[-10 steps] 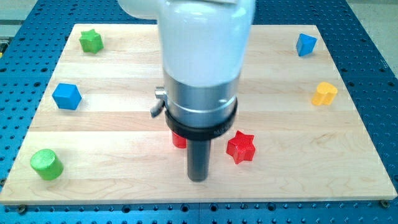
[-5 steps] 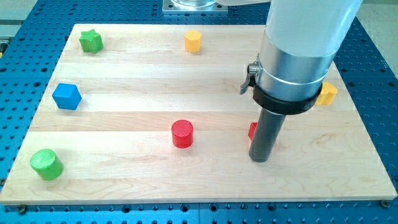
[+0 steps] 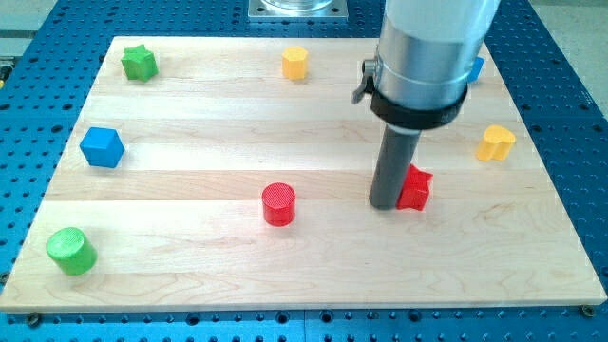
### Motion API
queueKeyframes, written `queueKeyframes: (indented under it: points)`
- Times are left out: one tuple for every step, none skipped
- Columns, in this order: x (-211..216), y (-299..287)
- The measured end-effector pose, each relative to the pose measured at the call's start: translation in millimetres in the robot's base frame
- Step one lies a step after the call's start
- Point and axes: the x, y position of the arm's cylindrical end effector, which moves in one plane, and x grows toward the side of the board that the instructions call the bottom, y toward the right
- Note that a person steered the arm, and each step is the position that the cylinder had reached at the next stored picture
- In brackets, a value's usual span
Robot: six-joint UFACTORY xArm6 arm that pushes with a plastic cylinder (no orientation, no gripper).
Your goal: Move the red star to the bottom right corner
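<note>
Rod hiding red star's (image 3: 415, 187) left edge

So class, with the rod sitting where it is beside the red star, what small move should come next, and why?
Probably shift my tip up the view a little, to the star's upper-left side, then push down and right. It now sits against the left side of the red star, and the bottom right corner lies below and right, so a push from here would only go rightward.

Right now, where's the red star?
The red star sits right of the view's centre, against the right side of my tip, with the red cylinder further left.
</note>
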Motion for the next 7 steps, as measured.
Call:
queueKeyframes:
  points:
    - [-31,0]
    - [-46,0]
    - [-32,8]
    - [2,23]
    - [15,62]
    - [15,84]
    - [15,77]
